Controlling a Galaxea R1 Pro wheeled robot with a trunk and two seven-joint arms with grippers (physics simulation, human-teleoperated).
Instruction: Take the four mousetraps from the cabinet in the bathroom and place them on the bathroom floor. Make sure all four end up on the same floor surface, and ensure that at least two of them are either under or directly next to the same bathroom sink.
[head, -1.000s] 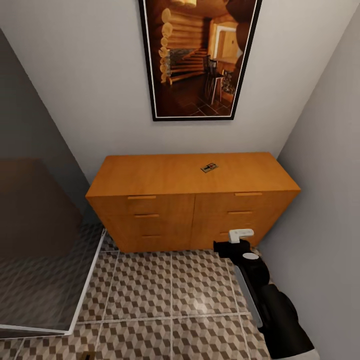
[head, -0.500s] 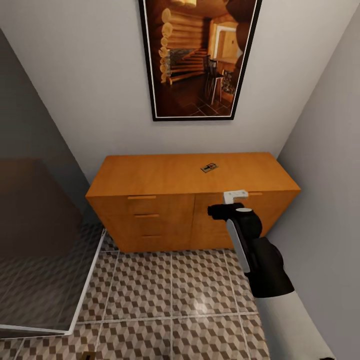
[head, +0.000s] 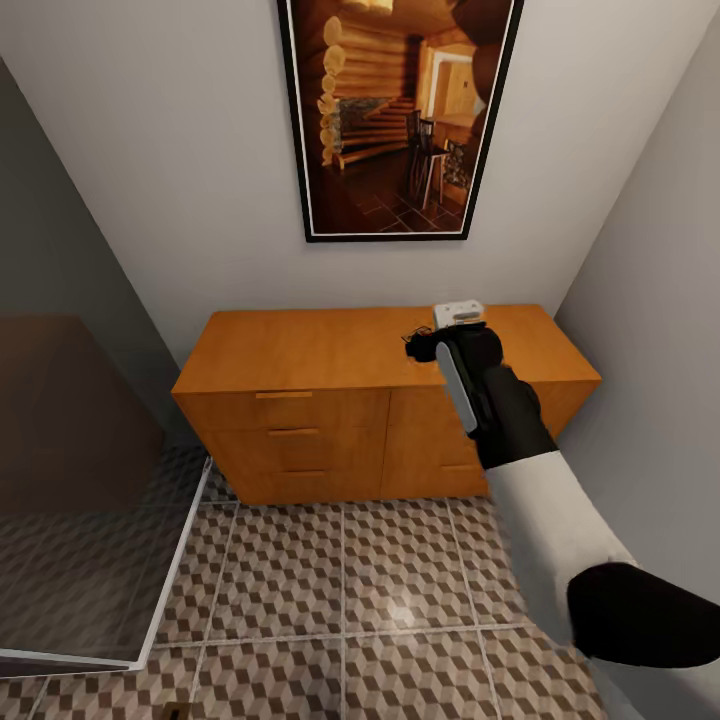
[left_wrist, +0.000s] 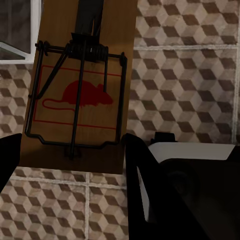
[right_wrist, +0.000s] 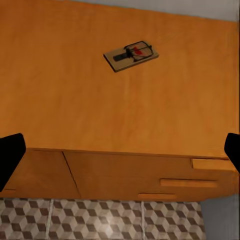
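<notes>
Bathroom floor (head: 340, 560): cube tiles in front of the cabinet (head: 330, 350). Nothing on the tiles we can make out as a trap from the head view.

The cabinet stands against the wall w/ drawers closed. One cabinet-top mousetrap (right_wrist: 131, 54) lies flat on its top, toward the back edge and right of the middle, well in from the front edge.

The right arm (head: 500, 410) reaches over the cabinet's front edge toward that trap. The right fingers (right_wrist: 10, 155) are spread wide, released, nothing between them. They sit above the top and short of the trap, not touching it.

The left fingers (left_wrist: 145, 190) are clenched on a held mousetrap (left_wrist: 75, 100), one on each long edge of the board, w/ floor tiles behind it.

Risks, as we judge them:
- The board is thin and flat on a smooth top. If the fingers close too high or off-centre they prob skid over it or shove it toward the back edge and wall.
- Coming down too hard could jam the fingertips into the cabinet top.
- Fingers landing on the wire bar instead of the board edges would give a poor grip, so the trap could tilt or drop on lift.
- The left grip is on board edges only. A trunk or base jolt during the reach could let that trap slip and land away from the sink.
</notes>
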